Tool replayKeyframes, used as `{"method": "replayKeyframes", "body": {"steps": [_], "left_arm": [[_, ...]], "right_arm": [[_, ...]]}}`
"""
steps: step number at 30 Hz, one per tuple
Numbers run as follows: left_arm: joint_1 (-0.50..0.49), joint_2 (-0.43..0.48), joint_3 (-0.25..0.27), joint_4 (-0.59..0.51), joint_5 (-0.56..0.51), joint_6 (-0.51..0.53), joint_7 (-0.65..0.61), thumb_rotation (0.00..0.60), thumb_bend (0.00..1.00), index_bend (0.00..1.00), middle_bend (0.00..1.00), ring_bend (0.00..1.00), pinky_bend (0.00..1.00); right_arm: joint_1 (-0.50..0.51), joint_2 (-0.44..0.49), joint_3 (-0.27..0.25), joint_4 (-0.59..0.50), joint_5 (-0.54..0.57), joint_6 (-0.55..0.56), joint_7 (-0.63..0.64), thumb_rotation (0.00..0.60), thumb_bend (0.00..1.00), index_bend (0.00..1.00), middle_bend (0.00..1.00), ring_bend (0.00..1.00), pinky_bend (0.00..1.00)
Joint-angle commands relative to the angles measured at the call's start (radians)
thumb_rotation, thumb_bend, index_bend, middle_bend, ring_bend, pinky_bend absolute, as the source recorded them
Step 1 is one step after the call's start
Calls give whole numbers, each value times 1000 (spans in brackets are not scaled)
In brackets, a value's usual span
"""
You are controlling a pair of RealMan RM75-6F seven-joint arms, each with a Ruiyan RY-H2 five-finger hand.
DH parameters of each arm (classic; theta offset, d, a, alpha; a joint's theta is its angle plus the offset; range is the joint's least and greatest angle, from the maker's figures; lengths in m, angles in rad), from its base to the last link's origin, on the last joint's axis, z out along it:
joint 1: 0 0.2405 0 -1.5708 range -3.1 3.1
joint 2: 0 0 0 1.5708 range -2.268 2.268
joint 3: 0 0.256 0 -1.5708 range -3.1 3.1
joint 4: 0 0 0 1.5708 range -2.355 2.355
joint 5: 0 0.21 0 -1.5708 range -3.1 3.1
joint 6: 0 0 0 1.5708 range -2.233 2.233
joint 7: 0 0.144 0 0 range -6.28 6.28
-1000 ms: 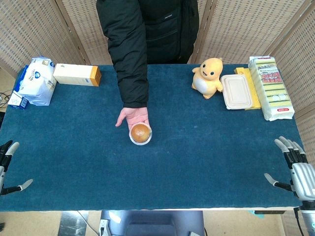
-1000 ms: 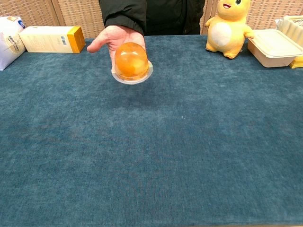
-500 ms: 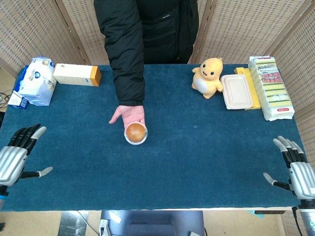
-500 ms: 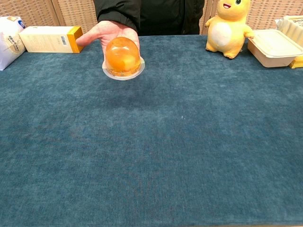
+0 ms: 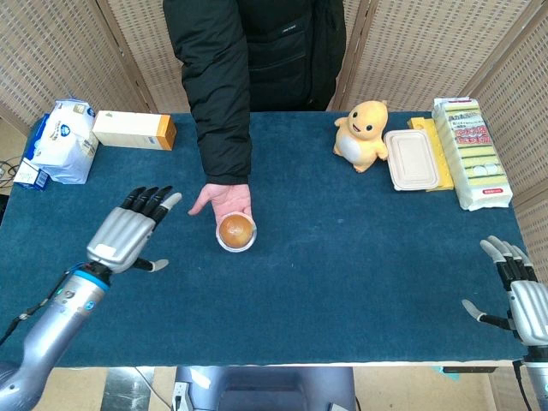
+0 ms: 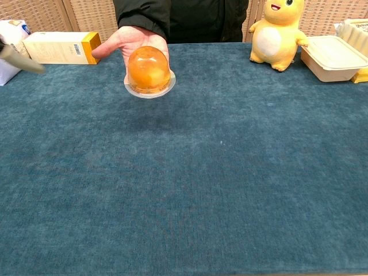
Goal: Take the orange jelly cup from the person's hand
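While writing stays unreadable, orange jelly cup (image 5: 236, 231) bears none.

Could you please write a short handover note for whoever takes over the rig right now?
Left hand: open, fingers spread, raised over the table to the left of the person's hand, holding nothing.
Right hand: open, at the table's near right edge, idle.
Orange jelly cup: dome up on the person's open palm, near the table's middle, untouched by the robot.
Done: nothing grasped so far.
Left: bring the left hand across to the cup, close the fingers around it, and lift it off the palm.
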Motion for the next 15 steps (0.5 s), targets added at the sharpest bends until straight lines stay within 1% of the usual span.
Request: {"method": "replayKeyframes", "body": {"steps": [1,4,8,13,15], "left_arm": [[-180,-173,-21,3,-211,22,173,600,106,0,0,0,101],[-216,-234,-18,22,-237,64,200,600,104,0,0,0,102],[-265,-297,-21,59,-291,84,214,600,104,0,0,0,104],[-301,-335,-17,88,-348,127,237,600,112,0,7,0,137],[-307,-345,-12,95,-359,149,241,600,136,0,26,1,164]], "right_arm": [[0,2,3,-1,6,-3,2,600,253,66,23,19,0],[3,3,5,1,12,-11,8,600,254,66,23,19,0],[4,1,1,2,8,-16,8,600,253,66,23,19,0],[1,5,2,1,6,-7,19,600,253,64,22,18,0],[1,6,5,4,11,-7,26,600,253,64,22,18,0]]}}
